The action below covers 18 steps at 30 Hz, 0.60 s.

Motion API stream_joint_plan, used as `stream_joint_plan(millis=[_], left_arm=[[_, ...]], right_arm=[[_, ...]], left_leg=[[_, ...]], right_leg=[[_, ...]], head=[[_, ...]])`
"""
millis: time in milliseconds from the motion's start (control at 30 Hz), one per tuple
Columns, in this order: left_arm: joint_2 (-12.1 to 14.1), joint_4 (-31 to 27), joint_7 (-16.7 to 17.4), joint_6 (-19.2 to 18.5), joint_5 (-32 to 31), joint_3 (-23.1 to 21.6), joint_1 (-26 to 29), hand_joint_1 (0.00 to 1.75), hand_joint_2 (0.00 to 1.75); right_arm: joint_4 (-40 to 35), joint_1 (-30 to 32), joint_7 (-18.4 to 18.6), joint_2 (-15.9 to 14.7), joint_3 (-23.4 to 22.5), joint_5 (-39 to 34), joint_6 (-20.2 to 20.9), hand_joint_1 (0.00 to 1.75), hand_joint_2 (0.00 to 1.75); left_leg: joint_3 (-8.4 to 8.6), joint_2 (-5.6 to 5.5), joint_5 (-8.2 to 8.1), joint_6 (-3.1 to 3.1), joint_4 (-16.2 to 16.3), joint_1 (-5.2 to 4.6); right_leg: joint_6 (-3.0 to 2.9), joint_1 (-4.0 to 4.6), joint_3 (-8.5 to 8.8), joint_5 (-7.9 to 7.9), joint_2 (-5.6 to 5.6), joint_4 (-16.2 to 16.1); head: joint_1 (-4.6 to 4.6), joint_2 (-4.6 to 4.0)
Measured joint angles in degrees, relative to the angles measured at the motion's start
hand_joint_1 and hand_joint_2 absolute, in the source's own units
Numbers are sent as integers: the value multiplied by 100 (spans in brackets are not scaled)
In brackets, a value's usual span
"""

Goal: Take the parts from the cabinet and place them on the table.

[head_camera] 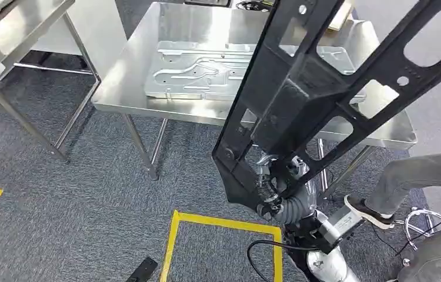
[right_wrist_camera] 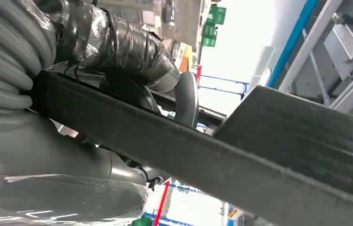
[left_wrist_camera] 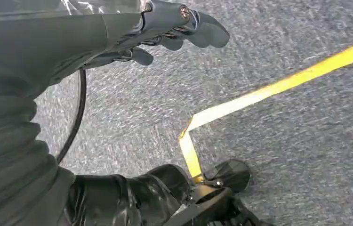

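A large black metal frame part (head_camera: 300, 88) with long cut-outs stands tilted in the head view, reaching from my right hand (head_camera: 274, 188) up over the steel table (head_camera: 124, 82). My right hand grips its lower end. The right wrist view shows that hand (right_wrist_camera: 118, 47) wrapped over a flat black bar of the part (right_wrist_camera: 188, 155). A silver stamped panel (head_camera: 206, 70) lies flat on the table behind the part. In the left wrist view my left hand (left_wrist_camera: 165, 33) hangs above the grey carpet, fingers stretched out and holding nothing.
A person's grey trouser leg (head_camera: 418, 176) and shoe (head_camera: 368, 212) stand at the right by the table's corner. A second steel table (head_camera: 18, 23) stands at the far left. Yellow floor tape (head_camera: 174, 235) lies on the carpet.
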Motion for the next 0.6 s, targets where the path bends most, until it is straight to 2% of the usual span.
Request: stream_joint_plan(millis=[33, 67, 100, 133, 233, 267, 300, 333, 367, 400, 433, 467, 500, 533, 567, 600], left_arm=[[-7, 0, 0, -2, -15, 0, -2, 0, 175], [-9, 0, 0, -5, -22, 0, -2, 0, 175], [-9, 0, 0, -5, -22, 0, -6, 0, 175], [-7, 0, -2, -4, -24, 0, -13, 0, 175], [-7, 0, -2, -4, -26, 0, -24, 0, 175], [-7, 0, -2, -5, -26, 0, -36, 0, 175], [-7, 0, -7, -4, -29, 0, -46, 0, 175], [-7, 0, -7, -4, -31, 0, -55, 0, 175], [-7, 0, -7, -5, -29, 0, -52, 0, 175], [-7, 0, -7, -5, -31, 0, -38, 0, 175], [-9, 0, -2, -5, -29, 0, -19, 0, 175], [-9, 0, 0, -4, -31, 0, -6, 0, 175], [-9, 0, 2, -5, -29, 0, -4, 0, 175], [-9, 0, 2, -5, -29, 0, -10, 0, 175], [-7, 0, 4, -5, -29, 0, -14, 0, 175], [0, 0, 7, -4, -29, 0, -19, 0, 175]], right_arm=[[-2, -3, 0, 0, -4, 0, 0, 175, 175], [-7, -6, 0, 0, -7, 0, 0, 175, 175], [-2, -16, 0, 0, -9, -2, 0, 175, 175], [-11, -32, -2, 0, -11, -11, 7, 175, 175], [-20, -25, -7, 0, -17, -31, 33, 175, 175], [-28, -22, -9, 2, -20, -31, 39, 175, 175], [-37, -32, -11, 2, -22, -33, 42, 175, 175], [-39, -40, -13, 4, -22, -35, 44, 175, 175], [-39, -40, -17, 7, -22, -35, 46, 175, 175], [-39, -39, -17, 7, -22, -35, 46, 175, 175], [-37, -37, -15, 7, -22, -37, 46, 175, 175], [-37, -33, -15, 7, -22, -37, 46, 175, 175], [-37, -33, -18, 7, -22, -37, 42, 175, 175], [-37, -34, -20, 7, -22, -37, 28, 175, 175], [-37, -34, -20, 7, -22, -31, 22, 175, 175], [-37, -30, -22, 7, -22, -26, 13, 175, 175]], left_leg=[[70, 32, -52, -20, 7, 2], [128, 68, -108, -52, 17, 2], [151, 98, -145, -101, 16, -35], [135, 111, -179, -138, 60, -58], [203, 299, -220, -223, 3, -62], [192, 233, -285, -270, 35, -36], [131, 49, -381, -288, 221, -27], [-59, -47, -550, -301, 587, -19], [-355, -99, -769, -315, 1118, -16], [-611, -108, -883, -321, 1545, -17], [-826, -109, -883, -319, 1826, -16], [-889, -111, -735, -305, 1804, -17], [-839, -114, -479, -280, 1547, -18], [-687, -142, -133, -233, 1085, -29], [-500, -198, 191, -163, 577, -48], [-379, -260, 269, -72, 270, -70]], right_leg=[[-16, 1, 243, 334, -68, -555], [-39, 8, 461, 556, -192, -1057], [-59, 87, 516, 402, -381, -1116], [-113, 91, 558, 411, -339, -1212], [-204, 100, 523, 387, -160, -1198], [-243, 61, 563, 395, -109, -1229], [-267, 59, 579, 382, -65, -1233], [-289, 55, 585, 370, -22, -1233], [-311, 61, 597, 355, 38, -1232], [-328, 70, 609, 344, 105, -1232], [-341, 80, 626, 333, 190, -1230], [-348, 88, 649, 319, 254, -1230], [-351, 96, 681, 300, 319, -1230], [-350, 111, 727, 281, 394, -1230], [-352, 122, 776, 252, 408, -1230], [-351, 106, 801, 228, 444, -1241]], head=[[0, 0], [2, 0], [2, 0], [13, 0], [-11, 0], [-20, 2], [-40, 0], [-55, 0], [-48, 0], [-46, 0], [-50, 0], [-46, 0], [-48, 2], [-53, 2], [-48, 0], [-42, 0]])
